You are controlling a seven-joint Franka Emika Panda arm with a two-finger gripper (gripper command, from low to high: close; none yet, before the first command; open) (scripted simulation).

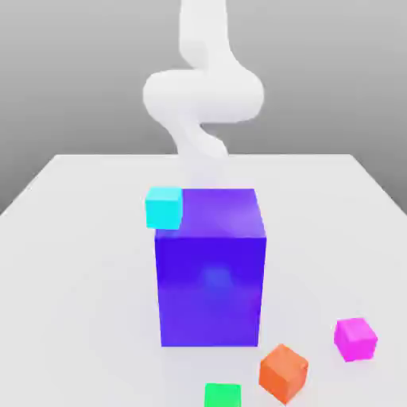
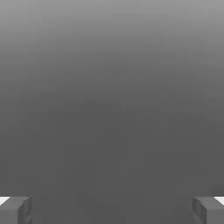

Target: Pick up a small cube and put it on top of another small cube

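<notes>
The gripper [image 2: 112,210] stands with its fingers wide apart and nothing between them. Behind it, the white arm [image 1: 204,95] comes down from twelve o'clock in the exterior view, on the far side of the big blue block [image 1: 211,290].

Around the block's centre in that view, the cyan cube [image 1: 164,208] sits near eleven o'clock, overlapping an upper corner; whether it rests there, I cannot tell. On the table [image 1: 79,278], the magenta cube [image 1: 355,339] lies at four o'clock, the orange cube [image 1: 283,374] at five, and the green cube [image 1: 222,395] at six. The task does not say which cube to lift or which to build on.

Reaching straight across could knock the block, since it stands between arm and loose cubes. The orange and magenta cubes sit turned, so a badly angled grip may twist them out. Released off-centre, the carried cube could topple.

The hand view settles the spread of the fingers; the exterior view gives the cubes' layout and the obstacle.
</notes>
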